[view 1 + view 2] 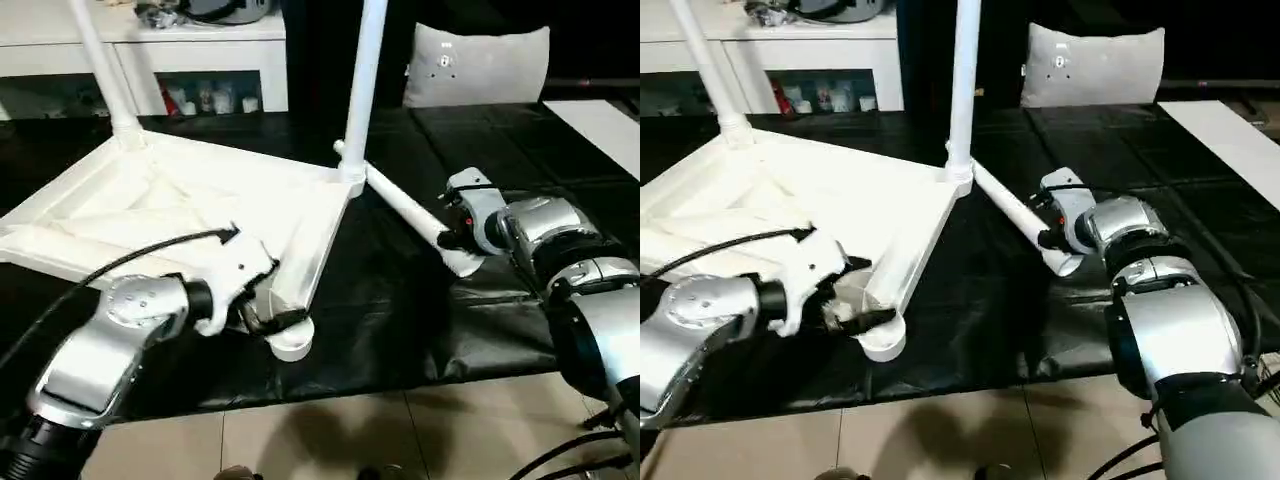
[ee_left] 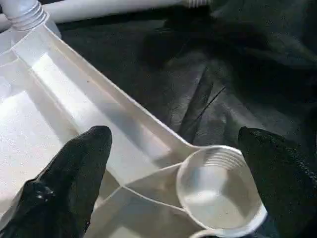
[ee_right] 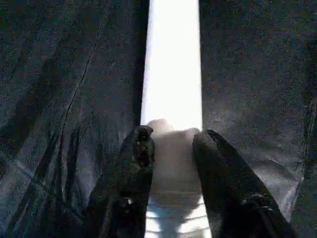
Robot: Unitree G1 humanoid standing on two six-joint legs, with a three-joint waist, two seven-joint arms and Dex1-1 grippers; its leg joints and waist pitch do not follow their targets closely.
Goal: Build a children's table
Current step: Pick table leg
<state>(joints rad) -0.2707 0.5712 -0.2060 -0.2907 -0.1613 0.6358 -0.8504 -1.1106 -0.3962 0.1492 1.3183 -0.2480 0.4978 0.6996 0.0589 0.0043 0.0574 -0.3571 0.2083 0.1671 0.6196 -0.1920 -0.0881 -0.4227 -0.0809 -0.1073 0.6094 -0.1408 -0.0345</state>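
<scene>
1. Tabletop lies upside down on the black mat, ribbed side up. Probably so the corner sockets face up to take legs.
2. Two legs stand in the far sockets: far-left leg and far-right leg, both upright-ish.
3. Near-right socket is empty, threads visible inside. Likely the next one to fill.
4. Left gripper sits at that near-right corner, jaws spread wide, one finger over the ribbed underside, the other outside the socket. Holding nothing. My read: it straddles the corner to steady the top.
5. Loose leg lies flat on the mat, running from just beside the far-right corner towards near right.
6. Right gripper is at the loose leg's near end, jaws narrow, one on each side of the leg. Looks like contact, so I'd call it gripped.
7. Loose leg and empty socket are well apart; the leg needs lifting, tipping upright and carrying left.
</scene>
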